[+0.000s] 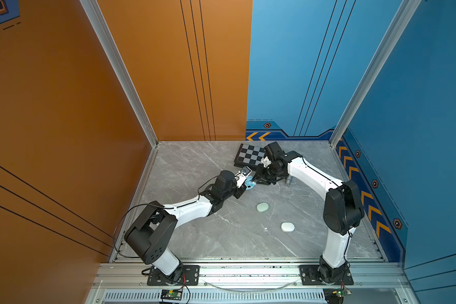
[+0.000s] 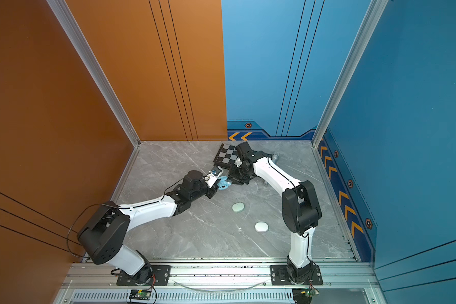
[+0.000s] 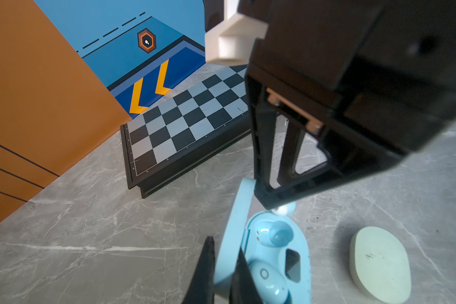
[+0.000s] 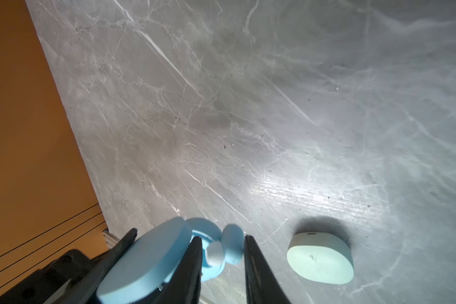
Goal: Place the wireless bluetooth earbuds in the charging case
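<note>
- Step: seating second bud (image 4: 232, 243) in open blue case (image 3: 302, 252); first bud (image 3: 270, 280) already in
- Place: case mid-table, just near of chessboard (image 3: 184, 118)
- Left gripper (image 3: 224, 244): clamped on raised lid (image 3: 238, 208)
- Right gripper (image 4: 223, 238): narrow, pinching second bud just above empty socket (image 3: 274, 234)
- Next: lower bud squarely into socket, then release

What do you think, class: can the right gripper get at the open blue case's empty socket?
Probably yes: the right gripper, holding an earbud, hangs close by the empty socket, and the left gripper holds the lid back.
</note>
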